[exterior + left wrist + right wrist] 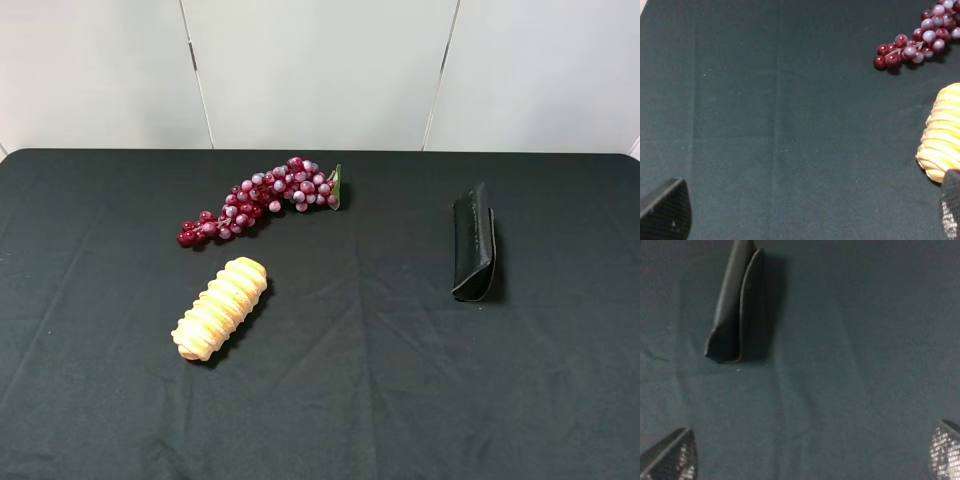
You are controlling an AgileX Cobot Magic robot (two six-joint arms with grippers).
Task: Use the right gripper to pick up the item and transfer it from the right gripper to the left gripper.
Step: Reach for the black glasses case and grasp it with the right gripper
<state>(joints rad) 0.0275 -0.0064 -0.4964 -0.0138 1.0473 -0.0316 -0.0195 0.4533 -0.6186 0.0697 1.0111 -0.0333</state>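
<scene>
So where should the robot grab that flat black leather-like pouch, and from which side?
Probably mid-length, across its narrow width, coming straight down from above. The flat black leather-like pouch lies long and slim on the dark tablecloth, so the open right gripper could straddle its two long edges.

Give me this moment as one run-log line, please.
stage: pre-grasp | pouch: on table, untouched | right claw: open, empty | left claw: open, empty

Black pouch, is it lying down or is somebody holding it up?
Lying down. The black pouch rests lengthwise on the dark tablecloth, nothing touching it; the right gripper sits open, away from it.
</scene>
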